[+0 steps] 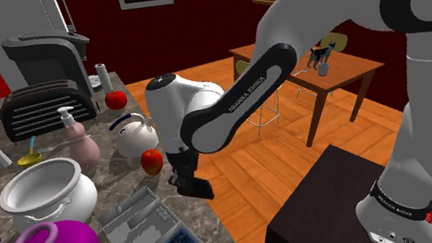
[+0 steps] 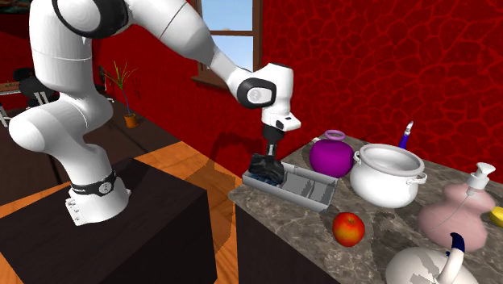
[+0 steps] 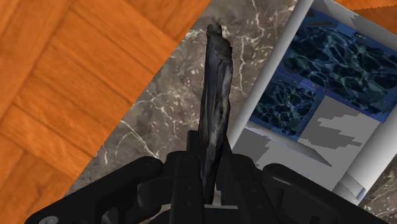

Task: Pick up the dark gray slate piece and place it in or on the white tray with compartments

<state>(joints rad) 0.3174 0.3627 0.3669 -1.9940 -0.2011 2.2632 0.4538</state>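
Over the counter's (image 3: 159, 108) edge, just beside the tray (image 3: 331, 127), your gripper (image 3: 210, 184) pinches the slate piece (image 3: 214, 108) edge-on. The jaws press on its flat faces, so the thin slab hangs straight and shouldn't twist. It's not yet above the compartments. Two carry a blue pattern, so I'd slide across to the bare grey section before letting go.

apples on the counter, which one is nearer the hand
The apple next to the white kettle, just beside the hand. The other apple sits farther back, by the black toaster.
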